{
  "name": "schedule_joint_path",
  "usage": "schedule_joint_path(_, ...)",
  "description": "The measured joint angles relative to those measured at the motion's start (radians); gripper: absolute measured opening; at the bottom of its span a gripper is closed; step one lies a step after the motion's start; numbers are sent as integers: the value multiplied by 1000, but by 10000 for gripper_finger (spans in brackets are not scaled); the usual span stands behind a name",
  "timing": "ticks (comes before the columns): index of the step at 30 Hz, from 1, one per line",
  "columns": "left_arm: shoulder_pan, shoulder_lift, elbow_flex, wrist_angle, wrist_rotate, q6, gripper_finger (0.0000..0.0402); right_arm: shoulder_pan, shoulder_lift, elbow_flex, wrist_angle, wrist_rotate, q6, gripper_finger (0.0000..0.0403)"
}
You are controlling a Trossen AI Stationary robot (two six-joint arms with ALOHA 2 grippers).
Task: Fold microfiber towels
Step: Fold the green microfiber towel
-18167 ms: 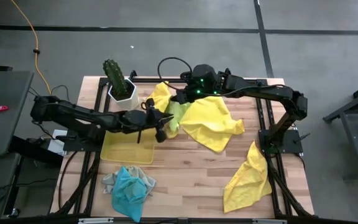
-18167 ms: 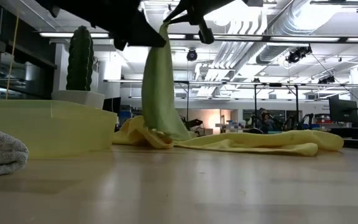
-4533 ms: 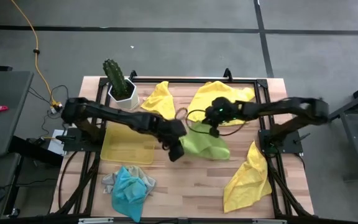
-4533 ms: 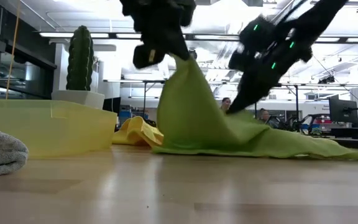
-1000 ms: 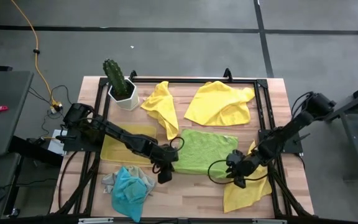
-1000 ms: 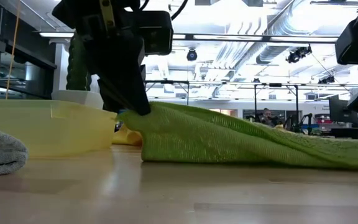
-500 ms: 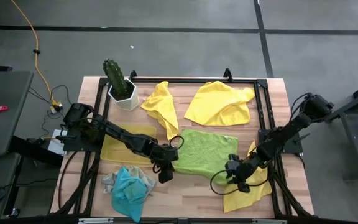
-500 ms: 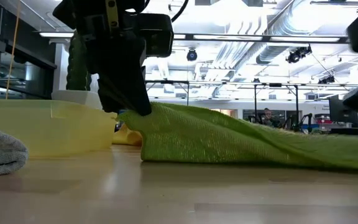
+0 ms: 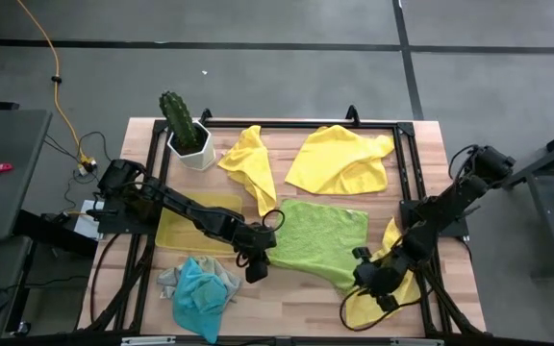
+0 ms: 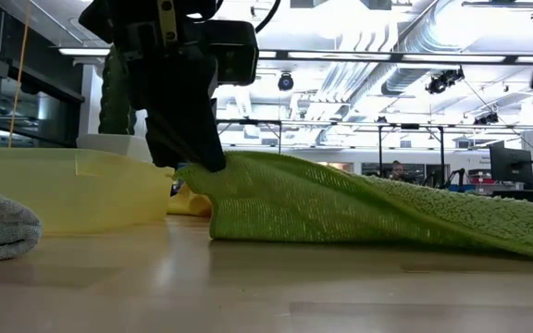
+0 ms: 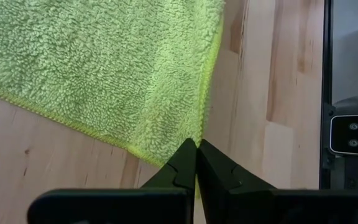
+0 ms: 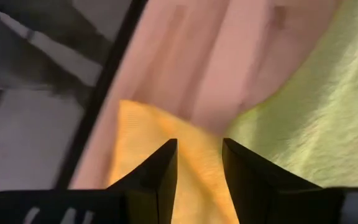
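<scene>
The lime green towel (image 9: 311, 238) lies spread on the table's middle, and it shows in the low view (image 10: 340, 208). My left gripper (image 9: 255, 264) is shut on its near left corner. My right gripper (image 9: 375, 285) is open over the crumpled yellow towel (image 9: 364, 309) at the near right. In the right wrist view its fingers (image 12: 199, 155) stand over that yellow towel (image 12: 148, 137), with the green towel's edge (image 12: 316, 118) beside it. Whether they touch cloth I cannot tell. My left gripper pinches the green towel's near left corner (image 11: 194, 142) between its two shut fingers. The fingers come from above, slanting down. The corner (image 10: 188, 171) is held a little above the table. The rest of the towel slopes down from it and lies on the wood.
A translucent yellow tray (image 9: 186, 231) lies left of the green towel. A cactus in a white pot (image 9: 186, 130) stands at the far left. Two yellow towels (image 9: 339, 159) (image 9: 250, 163) lie at the far side. Turquoise and grey towels (image 9: 200, 288) are heaped near left.
My right gripper has gone toward the table's near edge, onto the yellow towel at the near right. The green towel's near right corner has been drawn out toward the near right, while its held left corner has stayed in place.
</scene>
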Motion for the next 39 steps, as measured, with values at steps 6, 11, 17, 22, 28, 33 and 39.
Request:
schedule_joint_path(6, 0, 0, 0, 0, 2, -5, 0, -32, 97, 0, 25, 16, -22, 119)
schedule_joint_path(11, 0, 0, 0, 0, 2, -7, 0, -33, 174, 0, 124, 9, -22, 119)
schedule_joint_path(17, 0, 0, 0, 0, 3, -7, 0, -33, 224, 0, 126, 7, 34, 119)
schedule_joint_path(22, 0, 0, 0, 0, 3, -7, 0, -31, 228, 0, 124, 7, 45, 118)
schedule_joint_path(28, 0, 0, 0, 0, 3, -7, 0, -31, 228, 0, 120, 7, 61, 65)
schedule_joint_path(33, 0, 0, 0, 0, 3, -7, 0, -31, 228, 0, 121, 7, 94, 6)
schedule_joint_path(39, 0, 0, 0, 0, 3, -7, 0, -31, 185, 0, 116, -4, 116, 16)
